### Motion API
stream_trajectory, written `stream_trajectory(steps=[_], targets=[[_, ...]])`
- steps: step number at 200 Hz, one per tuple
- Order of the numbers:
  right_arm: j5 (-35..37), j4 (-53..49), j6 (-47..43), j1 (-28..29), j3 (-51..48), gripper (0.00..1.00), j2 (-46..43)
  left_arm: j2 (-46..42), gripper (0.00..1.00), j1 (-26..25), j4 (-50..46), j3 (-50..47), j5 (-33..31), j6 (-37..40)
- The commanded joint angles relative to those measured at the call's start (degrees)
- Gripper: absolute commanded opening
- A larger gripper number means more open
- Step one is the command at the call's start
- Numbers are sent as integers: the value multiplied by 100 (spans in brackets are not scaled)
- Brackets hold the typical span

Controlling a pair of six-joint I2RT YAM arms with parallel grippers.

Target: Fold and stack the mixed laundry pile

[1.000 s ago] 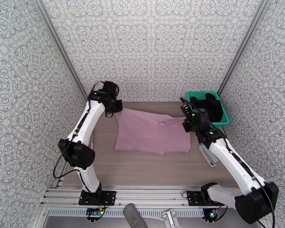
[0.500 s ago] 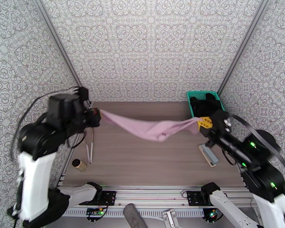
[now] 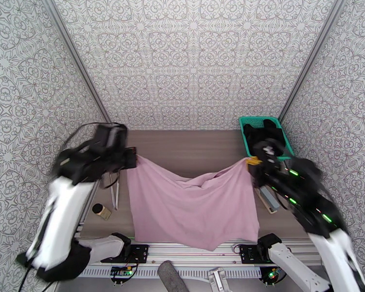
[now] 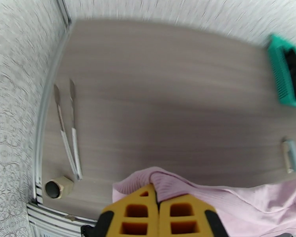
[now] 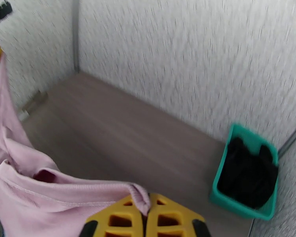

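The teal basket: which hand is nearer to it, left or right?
Right. The right hand grips the pink shirt close to the teal basket; the left hand grips it across the table.

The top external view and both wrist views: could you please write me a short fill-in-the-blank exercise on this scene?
1. The left end effector and right end effector are both shut on the ____ shirt.
2. The teal basket holds a ____ garment.
3. The tweezers lie on the table, near its ____ edge.
Missing words: pink; black; left.
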Motion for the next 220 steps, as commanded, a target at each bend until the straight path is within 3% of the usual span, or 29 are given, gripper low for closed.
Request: stream_trajectory(steps=[1, 32, 75, 117, 156, 180, 188, 200, 220], targets=[[803, 972, 269, -82, -794, 0, 1065, 1017, 0, 421, 1199, -601, 538, 268], [1280, 2246, 415, -445, -916, 0, 2876, 2952, 0, 725, 1902, -239, 673, 493], [1665, 2750, 554, -961, 42, 0, 4689, 5318, 0, 1050, 1682, 1640, 768, 540], [1786, 2710, 706, -1151, 786, 0, 5736, 6379, 0, 1327, 1560, 2916, 1153, 475], [2028, 2125, 672, -1156, 1547, 0, 6309, 6856, 0, 1400, 1656, 3394, 1489, 498], [1979, 2140, 670, -1156, 1730, 0, 6430, 6989, 46, 1411, 1697, 3497, 1589, 511], [1943, 2148, 679, -1156, 1783, 0, 6469, 6984, 56, 1419, 1725, 3502, 1598, 524], [1905, 2186, 703, -1156, 1830, 17, 6481, 6940, 69, 1418, 1772, 3497, 1590, 555], [1848, 2204, 708, -1156, 1927, 39, 6392, 6713, 82, 1398, 1863, 3502, 1524, 614]])
